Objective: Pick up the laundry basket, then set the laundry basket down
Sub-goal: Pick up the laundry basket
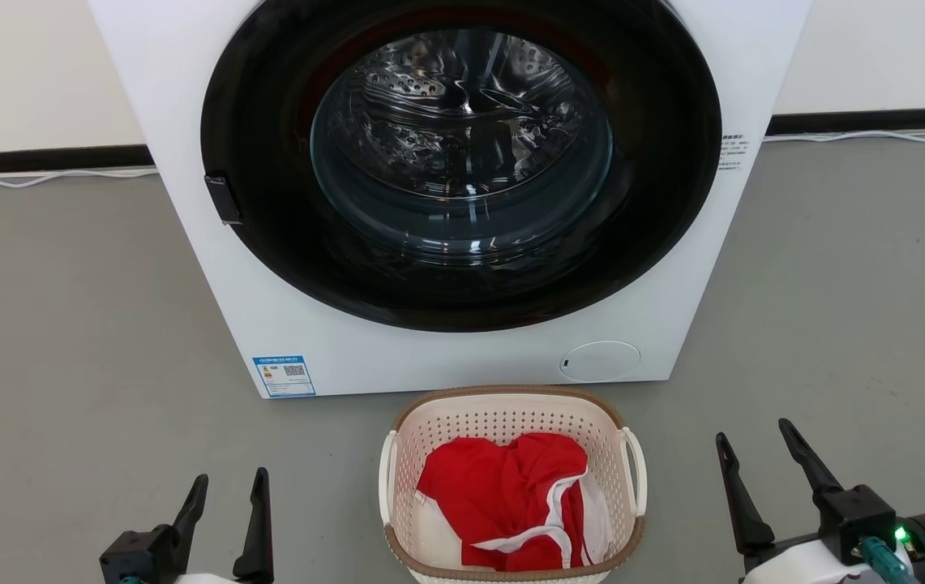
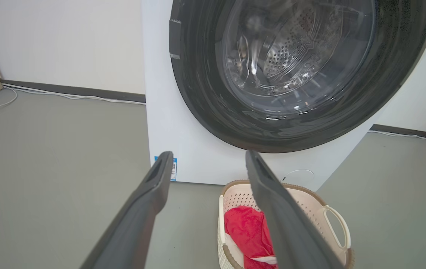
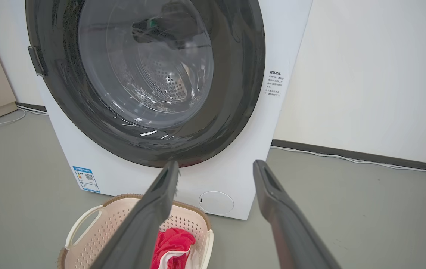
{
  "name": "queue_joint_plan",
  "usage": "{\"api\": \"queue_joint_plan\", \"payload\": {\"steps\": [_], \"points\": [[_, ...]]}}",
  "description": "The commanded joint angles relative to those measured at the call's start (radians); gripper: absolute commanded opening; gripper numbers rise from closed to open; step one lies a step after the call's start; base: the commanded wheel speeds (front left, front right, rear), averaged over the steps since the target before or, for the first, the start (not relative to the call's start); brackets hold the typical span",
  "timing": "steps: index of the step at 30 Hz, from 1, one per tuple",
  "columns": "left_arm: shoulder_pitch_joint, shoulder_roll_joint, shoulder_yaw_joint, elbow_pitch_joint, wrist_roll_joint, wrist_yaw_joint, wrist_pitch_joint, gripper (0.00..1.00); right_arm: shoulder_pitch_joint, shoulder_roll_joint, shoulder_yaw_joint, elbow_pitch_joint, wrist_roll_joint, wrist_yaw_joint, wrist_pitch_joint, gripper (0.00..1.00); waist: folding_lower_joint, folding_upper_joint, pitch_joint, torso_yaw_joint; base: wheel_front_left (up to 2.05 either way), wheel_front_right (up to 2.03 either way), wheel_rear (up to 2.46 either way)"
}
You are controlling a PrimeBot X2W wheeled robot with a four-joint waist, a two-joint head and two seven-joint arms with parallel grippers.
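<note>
laundry basket (image 1: 503, 422), washer (image 1: 430, 361), blue QR label (image 1: 284, 375)

A white front-loading washing machine (image 1: 446, 357) stands on the grey floor (image 1: 65, 324) by the far wall, its dark round door (image 1: 267, 243) shut over a steel drum (image 1: 446, 105). A blue label (image 1: 284, 375) sits at its lower left and a round cover (image 1: 600, 361) at its lower right. A white cable (image 1: 40, 177) runs along the black skirting (image 1: 40, 156). A red garment (image 1: 503, 487) with white trim lies crumpled near, in front of the machine.

basket (image 1: 503, 422) cream, brown rim | cloth (image 1: 503, 495) red-white | washer (image 1: 186, 162) white
</note>
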Motion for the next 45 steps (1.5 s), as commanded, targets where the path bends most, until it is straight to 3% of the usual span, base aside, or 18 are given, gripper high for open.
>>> {"api": "queue_joint_plan", "payload": {"steps": [1, 14, 24, 30, 37, 45], "points": [[-0.016, 0.011, 0.026, -0.029, 0.036, 0.007, -0.015, 1.00, -0.011, -0.012, 0.028, -0.029, -0.042, 0.007, -0.022, 1.00, 0.0000, 0.0000, 0.001, 0.000, 0.00, 0.00, 0.00], [-0.025, 0.011, 0.024, -0.034, 0.036, 0.007, -0.015, 1.00, -0.015, -0.003, 0.020, -0.032, -0.036, 0.007, -0.022, 1.00, 0.0000, 0.0000, 0.035, -0.004, 0.00, 0.00, 0.00], [-0.153, 0.011, -0.015, -0.037, 0.023, 0.013, -0.015, 1.00, -0.119, 0.009, 0.007, -0.035, -0.026, 0.007, -0.022, 1.00, 0.0000, 0.0000, 0.230, 0.003, 0.00, 0.00, 0.00], [-0.300, 0.011, -0.081, 0.002, -0.002, 0.026, -0.015, 1.00, -0.240, 0.022, -0.042, 0.041, -0.025, 0.007, -0.022, 1.00, 0.0000, 0.0000, 0.402, 0.013, 0.00, 0.00, 0.00], [-0.518, 0.011, -0.180, 0.129, -0.035, 0.043, -0.015, 1.00, -0.432, 0.021, -0.054, 0.162, -0.069, 0.007, -0.022, 1.00, 0.0000, 0.0000, 0.618, 0.013, 0.00, 0.00, 0.00], [-0.669, 0.011, -0.225, 0.292, -0.076, 0.071, -0.015, 1.00, -0.561, 0.020, -0.068, 0.263, -0.118, 0.007, -0.022, 1.00, 0.0000, 0.0000, 0.738, -0.004, 0.00, 0.00, 0.00]]}}
